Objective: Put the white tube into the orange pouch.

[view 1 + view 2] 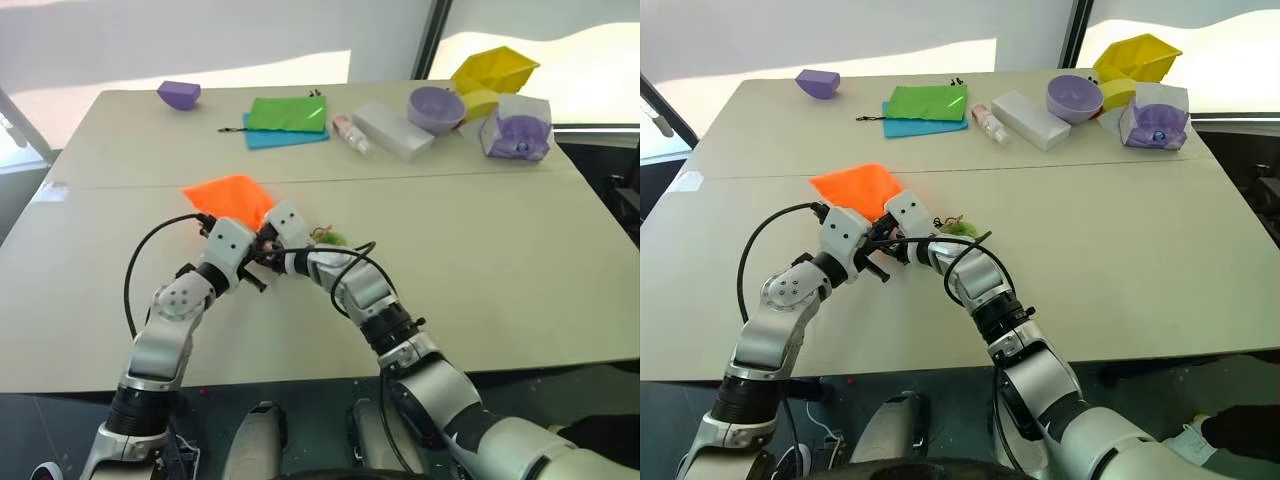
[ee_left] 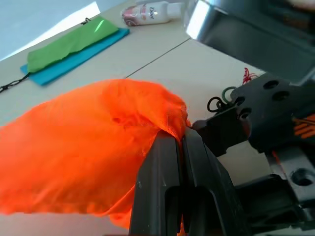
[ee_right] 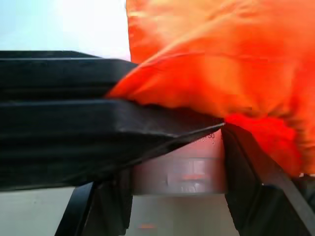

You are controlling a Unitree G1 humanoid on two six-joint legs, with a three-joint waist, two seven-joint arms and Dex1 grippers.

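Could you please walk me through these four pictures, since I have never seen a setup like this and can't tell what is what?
This is a humanoid robot with two arms, each ending in two black fingers. Two pictures come from cameras in its head, looking down over a pale table. The other two come from cameras on its wrists, looking along the fingers.

The left gripper is shut on the edge of the orange pouch, pinching the fabric. The right gripper holds the white tube between its fingers, right at the pouch's opening.

At the far side lie a green pouch on a blue pouch, a small bottle, a white box, purple bowls and a yellow container.
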